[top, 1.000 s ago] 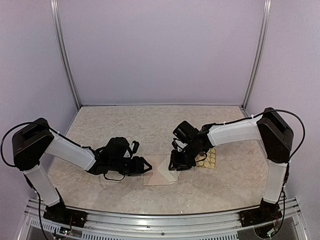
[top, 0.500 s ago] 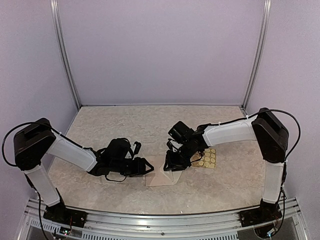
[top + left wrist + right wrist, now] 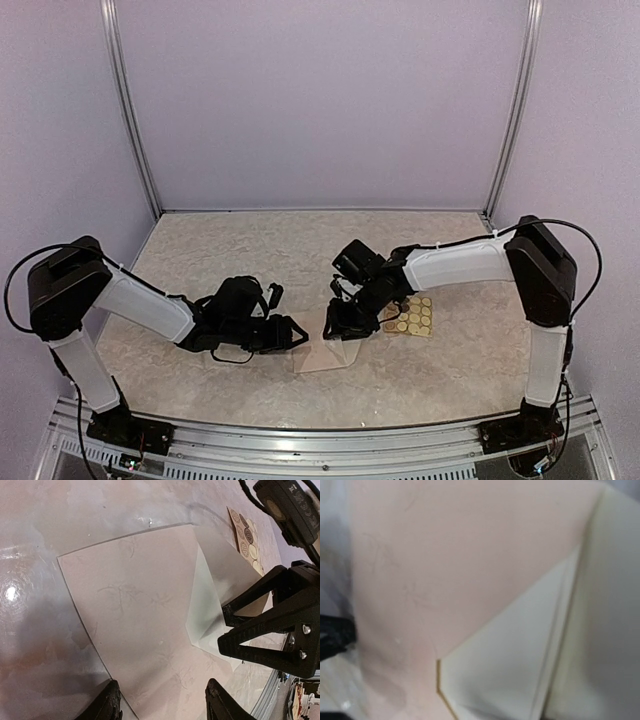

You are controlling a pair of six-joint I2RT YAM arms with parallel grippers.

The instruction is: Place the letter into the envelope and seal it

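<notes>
Near the worktop's front, between the 2 arms, the envelope lies flat with its flap half raised. The right gripper straddles the flap and hides that corner from above; whether it pinches, I cannot tell. The left gripper hangs half open over the opposite edge, holding nothing. A sticker sheet lies just right
</notes>
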